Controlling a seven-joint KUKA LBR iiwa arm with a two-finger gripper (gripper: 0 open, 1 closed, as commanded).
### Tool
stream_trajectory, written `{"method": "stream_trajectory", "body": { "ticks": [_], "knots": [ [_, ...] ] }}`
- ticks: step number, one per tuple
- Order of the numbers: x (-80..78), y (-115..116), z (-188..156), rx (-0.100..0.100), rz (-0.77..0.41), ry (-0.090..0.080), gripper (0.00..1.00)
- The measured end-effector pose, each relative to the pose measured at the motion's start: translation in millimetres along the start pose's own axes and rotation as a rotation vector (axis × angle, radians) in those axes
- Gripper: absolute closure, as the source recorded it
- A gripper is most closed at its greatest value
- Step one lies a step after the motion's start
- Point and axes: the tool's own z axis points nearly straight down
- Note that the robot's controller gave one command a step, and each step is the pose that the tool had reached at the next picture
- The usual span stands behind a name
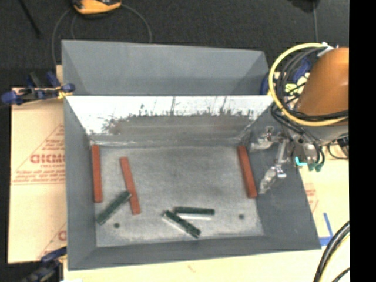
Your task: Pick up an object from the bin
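My gripper (264, 160) hangs over the bin's right wall with its two metal fingers spread apart, open, and nothing between them. Just left of the fingertips a red-brown stick (247, 170) lies along the foot of the right wall. Two dark green sticks lie near the front middle of the floor, one flat (194, 212) and one slanted (182, 223), touching at their left ends.
At the left side lie two more red-brown sticks (96, 173) (130, 185) and a dark green stick (113, 207) leaning against the second one's lower end. The arm with its orange cover and cables stands over the bin's right rim.
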Motion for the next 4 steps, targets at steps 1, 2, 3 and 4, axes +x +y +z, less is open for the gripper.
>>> {"method": "stream_trajectory", "body": {
  "ticks": [1, 2, 3, 4],
  "knots": [
    [-1.6, 0.5, -4.2, 0.001, -0.003, -0.008, 0.0],
    [9.7, 67.3, 44.4, -0.001, 0.068, -0.01, 0.0],
    [-7.9, 97.5, 71.2, -0.001, 0.014, -0.008, 0.0],
    [34.8, 120.8, 88.1, -0.002, 0.141, -0.006, 0.0]
  ]
}}
